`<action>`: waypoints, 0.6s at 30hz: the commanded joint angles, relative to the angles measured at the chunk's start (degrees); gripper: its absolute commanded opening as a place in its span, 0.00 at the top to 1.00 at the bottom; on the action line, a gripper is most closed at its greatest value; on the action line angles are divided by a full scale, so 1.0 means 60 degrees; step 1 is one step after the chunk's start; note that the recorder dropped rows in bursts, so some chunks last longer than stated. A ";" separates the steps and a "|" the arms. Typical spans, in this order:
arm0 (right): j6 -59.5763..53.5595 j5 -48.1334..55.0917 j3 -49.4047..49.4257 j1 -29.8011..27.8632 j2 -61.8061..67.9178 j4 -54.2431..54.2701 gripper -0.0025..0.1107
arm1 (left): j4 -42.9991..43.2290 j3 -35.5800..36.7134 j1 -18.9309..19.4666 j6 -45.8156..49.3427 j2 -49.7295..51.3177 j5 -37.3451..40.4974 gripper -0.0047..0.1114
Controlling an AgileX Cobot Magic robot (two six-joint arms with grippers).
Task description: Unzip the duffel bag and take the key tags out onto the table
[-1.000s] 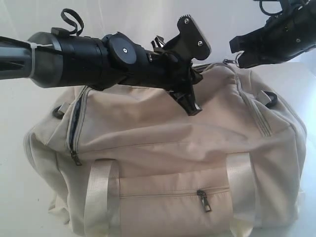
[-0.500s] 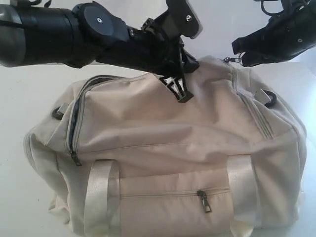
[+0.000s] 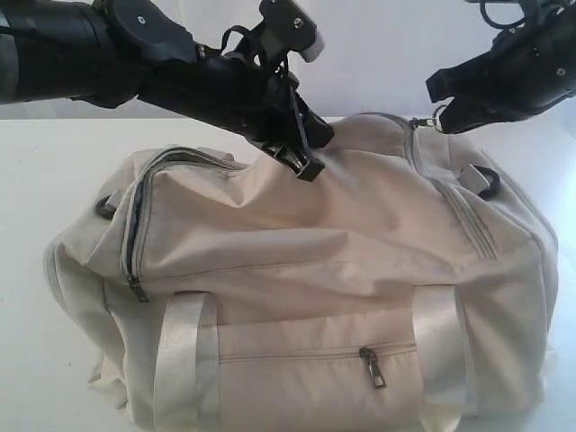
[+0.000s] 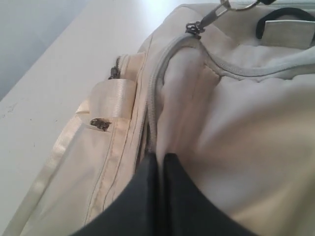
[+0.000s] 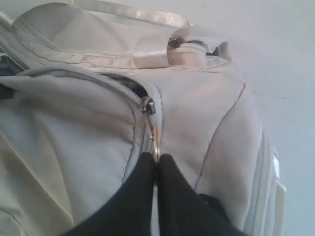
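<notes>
My left arm has swung up and back toward its own side over the last second. Its claw has slid across the top panel from near the middle of the bag to a spot closer to the left end, while the right arm has hardly shifted.

The table [image 3: 36, 162] shows white around the bag, with nothing lying on it that I can see. The duffel bag [image 3: 342, 261] sits on it, upright and filling most of the exterior view, and its front pocket [image 3: 315, 360] is zipped.

The left gripper [image 3: 304, 166] has its fingers pressed together, tips down on the top fabric right beside the main zipper [image 4: 155, 98]. I cannot tell whether it has any cloth pinched.

The right gripper [image 3: 441, 110], at the far right end of the bag's top, is clamped on the pull ring [image 5: 155, 140] hanging from the zipper slider [image 5: 146, 105].

As I judge it, the unzipping is under way but not finished. A dark gap shows in the track just beside the slider, and dark lining also shows along the zipper at the left end in the exterior view. Across the top, the teeth I can see look parted, up to the slider.

The key tags are in none of my views, so presumably they are inside. Fetching them out and setting them down is all still ahead.
</notes>
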 commanded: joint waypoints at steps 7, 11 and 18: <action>0.0108 -0.0065 0.0697 -0.0098 -0.0546 0.0189 0.98 | -0.0196 -0.0021 0.0070 -0.0058 -0.0156 0.0873 0.72; -0.0081 -0.0352 0.1139 -0.0080 -0.0546 0.0189 0.98 | -0.0639 -0.0039 0.0000 -0.0252 -0.0172 0.1153 0.49; -0.0131 -0.0563 0.1263 -0.0080 -0.0546 0.0298 0.98 | 0.0609 -0.1420 -0.0125 -0.2891 -0.0029 0.1586 0.49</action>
